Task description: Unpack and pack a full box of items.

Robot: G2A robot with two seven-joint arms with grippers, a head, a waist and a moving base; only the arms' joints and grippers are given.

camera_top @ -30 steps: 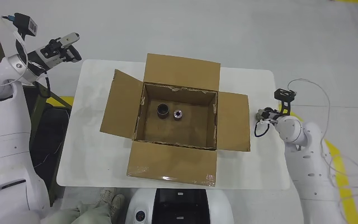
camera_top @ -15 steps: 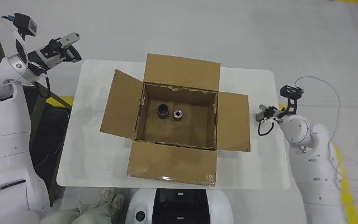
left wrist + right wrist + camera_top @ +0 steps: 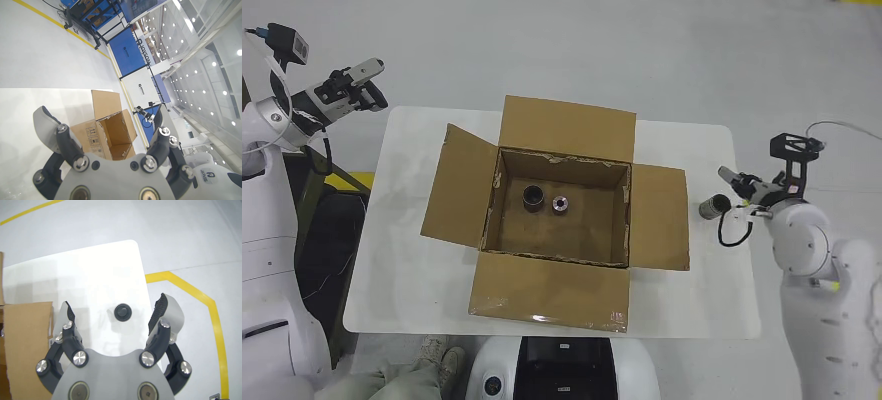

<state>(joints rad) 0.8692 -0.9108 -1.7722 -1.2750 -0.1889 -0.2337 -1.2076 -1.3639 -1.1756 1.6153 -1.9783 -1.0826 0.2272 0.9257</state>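
An open cardboard box stands mid-table with all its flaps folded out. On its floor lie a dark ring and a small silvery part. A small black cylinder stands on the table just right of the box's right flap. My right gripper is open beside and above it, apart from it. In the right wrist view the cylinder sits between the spread fingers of the gripper. My left gripper is open and holds nothing, off the table's far left corner.
The white table has bare strips left and right of the box. Its right edge runs close to the cylinder. From the left wrist the box is seen side-on, beyond the left gripper. Yellow floor tape lies beyond the table.
My right gripper has let go of the black cylinder, which now stands on the table, and the arm has drawn back to the right. The left arm has not moved.
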